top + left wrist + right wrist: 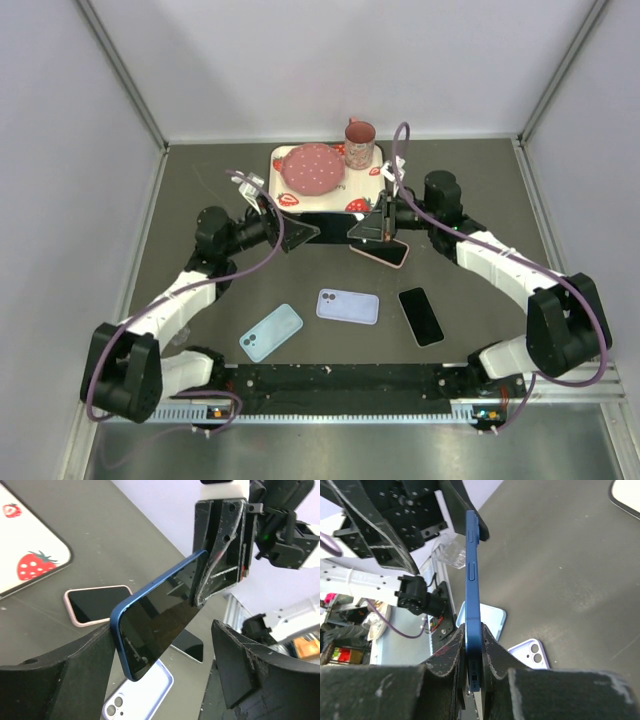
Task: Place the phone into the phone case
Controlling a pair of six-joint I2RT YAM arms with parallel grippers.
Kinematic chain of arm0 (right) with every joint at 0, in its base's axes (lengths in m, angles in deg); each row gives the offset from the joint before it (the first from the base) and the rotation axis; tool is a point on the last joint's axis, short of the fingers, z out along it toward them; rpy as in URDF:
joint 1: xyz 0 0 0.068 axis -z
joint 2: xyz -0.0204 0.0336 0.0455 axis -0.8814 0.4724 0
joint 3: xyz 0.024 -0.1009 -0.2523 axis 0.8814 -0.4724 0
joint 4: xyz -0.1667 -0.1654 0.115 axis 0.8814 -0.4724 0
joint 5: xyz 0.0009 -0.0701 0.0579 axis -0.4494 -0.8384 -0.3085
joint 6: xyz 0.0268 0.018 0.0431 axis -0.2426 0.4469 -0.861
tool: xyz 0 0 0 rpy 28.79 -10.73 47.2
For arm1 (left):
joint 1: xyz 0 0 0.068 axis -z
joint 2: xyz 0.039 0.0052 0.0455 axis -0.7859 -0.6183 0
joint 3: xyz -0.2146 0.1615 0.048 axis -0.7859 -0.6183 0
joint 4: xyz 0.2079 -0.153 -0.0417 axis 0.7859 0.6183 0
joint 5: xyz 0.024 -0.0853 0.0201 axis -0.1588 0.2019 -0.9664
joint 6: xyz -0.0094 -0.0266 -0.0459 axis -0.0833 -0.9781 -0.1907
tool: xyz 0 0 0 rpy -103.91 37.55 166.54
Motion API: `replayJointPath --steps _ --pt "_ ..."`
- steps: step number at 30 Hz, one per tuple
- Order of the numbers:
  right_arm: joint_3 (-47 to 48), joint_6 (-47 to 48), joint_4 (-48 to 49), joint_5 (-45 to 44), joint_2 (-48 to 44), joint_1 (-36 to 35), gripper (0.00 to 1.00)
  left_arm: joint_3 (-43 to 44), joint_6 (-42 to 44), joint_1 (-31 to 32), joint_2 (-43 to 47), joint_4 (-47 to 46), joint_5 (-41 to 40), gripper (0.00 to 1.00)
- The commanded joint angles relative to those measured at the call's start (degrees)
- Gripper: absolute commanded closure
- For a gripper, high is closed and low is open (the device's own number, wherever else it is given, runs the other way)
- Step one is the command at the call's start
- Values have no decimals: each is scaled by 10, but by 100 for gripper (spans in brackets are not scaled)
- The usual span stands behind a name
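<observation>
Pinching the blue phone (pixel 471 570) edge-on in the right gripper (pixel 472 635), aloft on the far side of the lilac case (pixel 348 306); holding the left gripper (pixel 162 650) spread around it. Risking it pivoting or slipping from so narrow a pinch.

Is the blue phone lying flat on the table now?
No, the right gripper holds the blue phone edge-on in the air, above the table.

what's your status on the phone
Right claw shut on blue phone, midair. Left claw open around it. Lavender case not yet used; pink-cased phone lies close by.
</observation>
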Motion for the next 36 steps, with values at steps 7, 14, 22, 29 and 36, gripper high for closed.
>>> replayJointPath --steps 7,14,22,29,36 --pt "30 102 -125 -103 -12 -5 100 73 238 6 82 321 -191 17" --pt "11 109 -146 -128 -8 -5 100 78 276 26 91 425 -331 18" --pt "8 112 -147 -131 -4 -6 100 83 283 61 74 428 -337 19" --pt "-3 105 -173 -133 -22 -5 100 114 309 117 41 451 -373 21" --pt "-18 87 -204 -139 -40 -5 100 117 297 151 2 454 -380 24"
